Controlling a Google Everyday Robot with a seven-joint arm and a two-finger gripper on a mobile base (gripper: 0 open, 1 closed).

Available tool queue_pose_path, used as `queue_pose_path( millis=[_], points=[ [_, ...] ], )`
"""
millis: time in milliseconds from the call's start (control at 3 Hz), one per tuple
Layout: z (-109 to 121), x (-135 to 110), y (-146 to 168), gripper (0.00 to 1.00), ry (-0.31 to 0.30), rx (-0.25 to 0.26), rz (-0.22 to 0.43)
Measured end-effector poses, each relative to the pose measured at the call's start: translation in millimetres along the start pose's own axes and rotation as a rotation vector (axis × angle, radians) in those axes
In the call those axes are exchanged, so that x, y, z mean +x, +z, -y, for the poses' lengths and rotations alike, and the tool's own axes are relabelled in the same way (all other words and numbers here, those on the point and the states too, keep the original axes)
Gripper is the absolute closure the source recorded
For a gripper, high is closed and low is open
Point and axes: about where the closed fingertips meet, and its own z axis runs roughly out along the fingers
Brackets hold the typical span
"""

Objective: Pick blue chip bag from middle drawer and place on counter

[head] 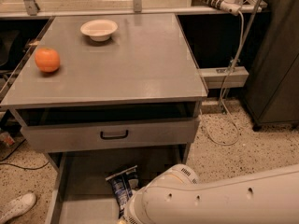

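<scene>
- Well, the gripper sits at the low end of the white arm (pixel 219 197). It is tucked under the rounded wrist at the bottom edge of view, so I cannot tell whether it is spread or pressed together.
- Just beside it, to the left and a little beyond, the blue chip bag (pixel 121 186) lies on the floor of the open drawer (pixel 84 190), its near end hidden by the wrist.
- Above and beyond that is a closed drawer front (pixel 154 133) with a black handle (pixel 114 134).
- Higher still is the counter (pixel 135 64), with an orange (pixel 47 59) far to the left and a white bowl (pixel 98 29) at the back.
</scene>
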Motion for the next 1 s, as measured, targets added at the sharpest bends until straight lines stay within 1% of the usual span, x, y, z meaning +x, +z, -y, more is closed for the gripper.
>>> queue_pose_path(
  millis=[333,667,1000],
  points=[
    [9,-9,8,0.00,0.039,0.010,0.028],
    [36,-10,21,0.00,0.125,0.036,0.067],
    [61,-8,29,0.00,0.189,0.061,0.066]
  ],
)
